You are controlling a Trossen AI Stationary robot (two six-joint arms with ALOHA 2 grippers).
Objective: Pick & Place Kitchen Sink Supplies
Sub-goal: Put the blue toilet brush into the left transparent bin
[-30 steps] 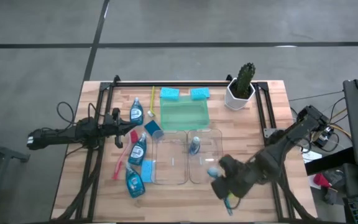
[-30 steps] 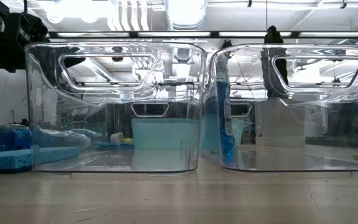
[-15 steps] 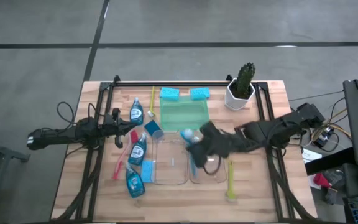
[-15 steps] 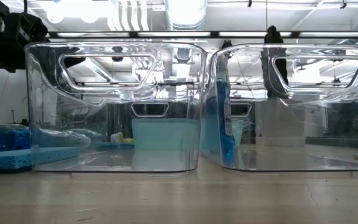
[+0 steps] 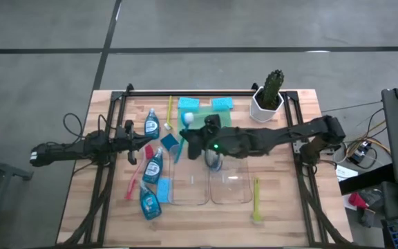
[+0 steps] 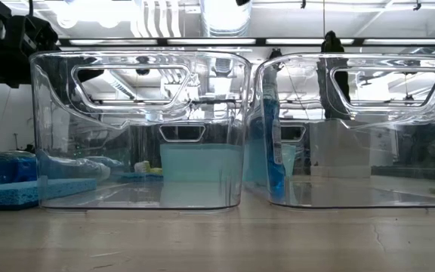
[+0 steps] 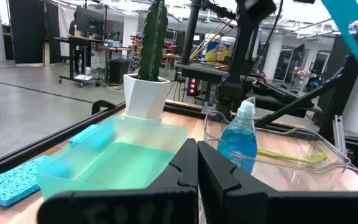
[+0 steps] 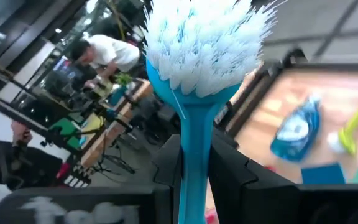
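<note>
My right gripper (image 5: pixel 191 137) reaches from the table's right to above the left edge of the green tray (image 5: pixel 216 119), shut on a blue brush (image 5: pixel 184 119) with white bristles (image 8: pixel 207 34). My left gripper (image 7: pixel 197 171) is shut and empty at the table's left (image 5: pixel 131 137). Blue-liquid bottles (image 5: pixel 150 124) (image 5: pixel 153 164) (image 5: pixel 148 202) lie left of the bins; another (image 5: pixel 215 162) (image 7: pixel 238 142) stands in the right bin. Blue sponges (image 5: pixel 188 104) (image 5: pixel 222 104) (image 5: pixel 163 188) lie flat. A yellow brush (image 5: pixel 169 114), a red-pink brush (image 5: pixel 135 176) and a yellow-green brush (image 5: pixel 256 200) lie on the table. My right gripper pinches the blue brush between its two fingers (image 8: pixel 166 165) on the handle just below the bristle head (image 8: pixel 194 134). The arm comes in level from the table's right. The brush is lifted clear of the table, its white head toward the far edge and its handle (image 5: pixel 178 151) trailing toward the near side.
Two clear bins (image 5: pixel 185 197) (image 5: pixel 237 197) stand side by side at the table's middle, the tray behind them. A green cactus in a white pot (image 5: pixel 268 97) stands at the far right. A black frame rail (image 5: pixel 206 90) runs along the far edge. People show in the room beyond.
My right gripper has swung from the near right of the table, over the bins, toward the far left and higher, carrying the blue brush lifted clear. The yellow-green brush that it stood over a second ago now lies uncovered near the right bin. My left arm kept still.
</note>
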